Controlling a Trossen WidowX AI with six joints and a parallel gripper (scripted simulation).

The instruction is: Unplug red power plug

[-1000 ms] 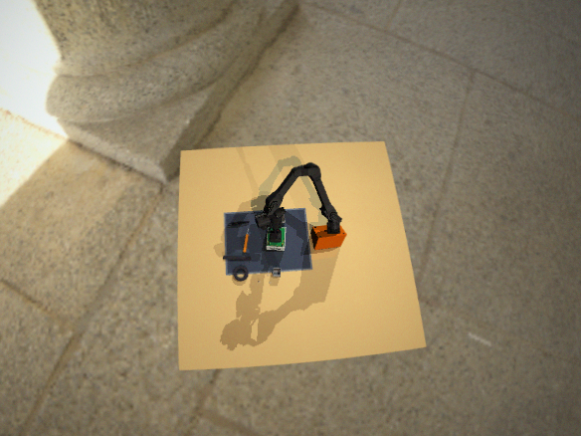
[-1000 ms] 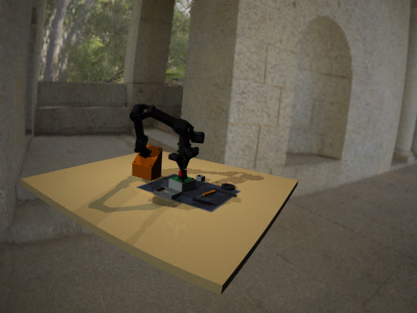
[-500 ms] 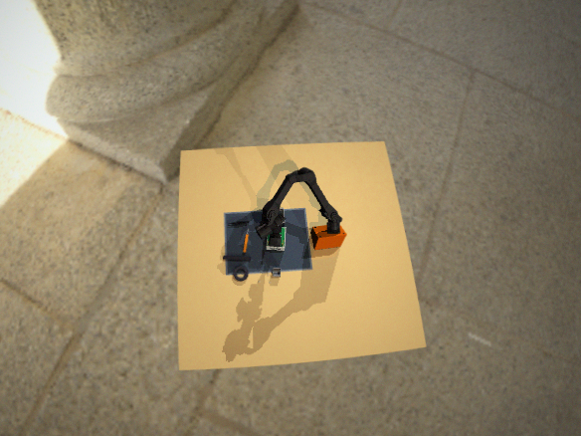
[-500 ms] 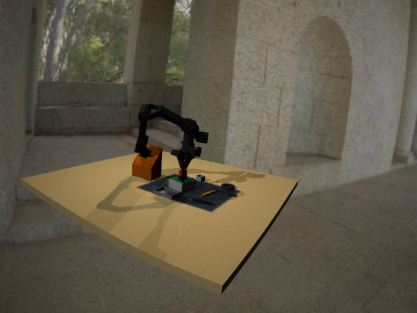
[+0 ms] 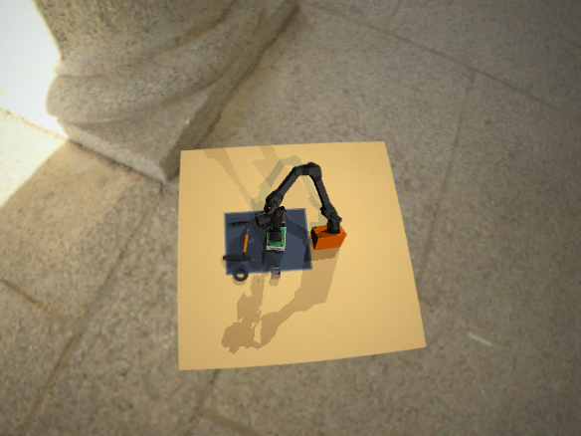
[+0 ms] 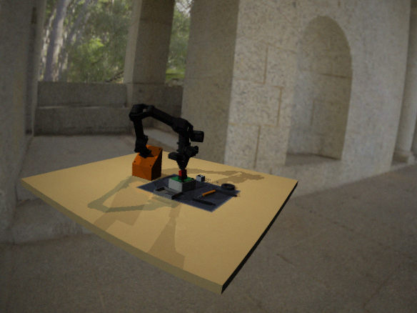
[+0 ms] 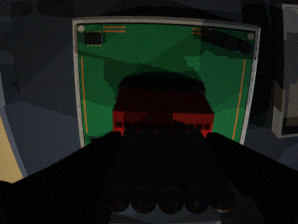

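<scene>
Top: green circuit board [image 5: 280, 245] [image 6: 177, 179] [image 7: 100, 65] overhung by arm; plug hidden. Exterior: red plug [image 6: 182, 174] [image 7: 163, 107] gripped above board by partly open pincer [image 6: 183, 169] [image 7: 164, 143]; grey tray [image 6: 171, 194] [image 7: 278, 120] placed beside board. Wrist: plug seen between pincer fingers; seating in socket not discernible.

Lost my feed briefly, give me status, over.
Gripper shut on red power plug. Plug over green circuit board; full release unclear. Grey tray beside board.
</scene>
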